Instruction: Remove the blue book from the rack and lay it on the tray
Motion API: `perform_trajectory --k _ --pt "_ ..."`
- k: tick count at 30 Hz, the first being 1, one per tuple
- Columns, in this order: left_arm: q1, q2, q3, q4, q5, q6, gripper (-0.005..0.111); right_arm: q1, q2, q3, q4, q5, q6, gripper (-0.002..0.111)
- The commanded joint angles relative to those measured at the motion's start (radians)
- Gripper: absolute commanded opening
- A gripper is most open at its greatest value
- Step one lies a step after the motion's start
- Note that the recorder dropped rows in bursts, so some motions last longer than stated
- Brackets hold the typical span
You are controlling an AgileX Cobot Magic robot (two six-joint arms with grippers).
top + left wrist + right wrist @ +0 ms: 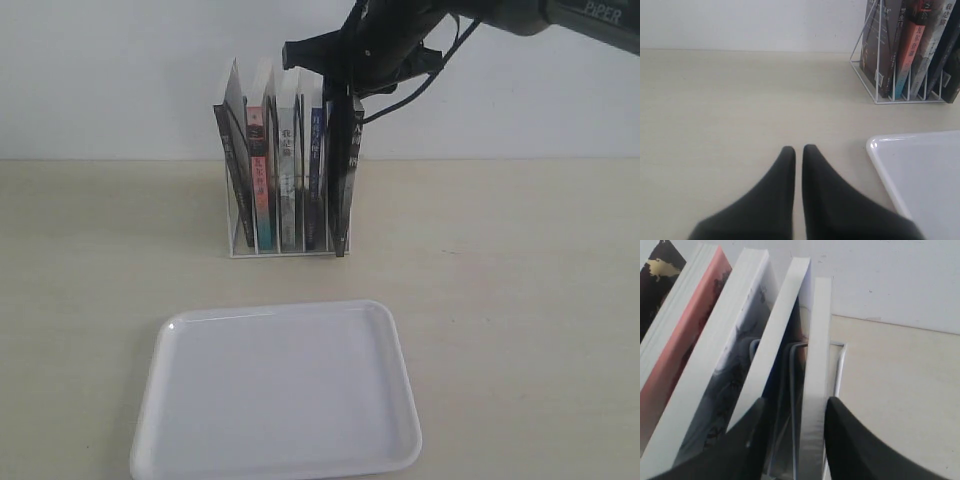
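The white wire rack [283,251] stands at the back of the table with several upright books. The blue book [314,165] is second from the right, its narrow dark spine facing me. My right gripper [338,95] reaches in from the upper right onto the book tops. In the right wrist view it [796,401] is open and straddles the rightmost black book [817,340] and a wire divider, with one finger at the blue book's page edge [782,325]. The white tray [165,345] lies in front. My left gripper [799,149] is shut on nothing, low over the table.
A red-and-teal-spined book [261,175] and black-covered books fill the other slots. The rack [875,95] and a tray corner [879,152] appear in the left wrist view. A white wall runs behind the table.
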Motion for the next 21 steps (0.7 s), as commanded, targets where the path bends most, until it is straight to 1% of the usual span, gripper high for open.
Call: perform_trajectory --k 1,13,17,21 --pt "0.002 -0.004 0.004 0.002 -0.008 0.002 0.005 0.002 -0.037 -0.001 -0.003 0.019 0.004 0.036" --pt "0.002 -0.004 0.004 0.002 -0.008 0.002 0.005 0.002 -0.153 -0.001 -0.003 0.101 0.003 0.036" --pt "0.002 -0.004 0.004 0.002 -0.008 0.002 0.005 0.021 -0.174 -0.001 -0.020 0.161 0.000 0.036" --pt "0.002 -0.004 0.004 0.002 -0.008 0.002 0.005 0.053 -0.186 -0.001 -0.027 0.179 0.004 0.036"
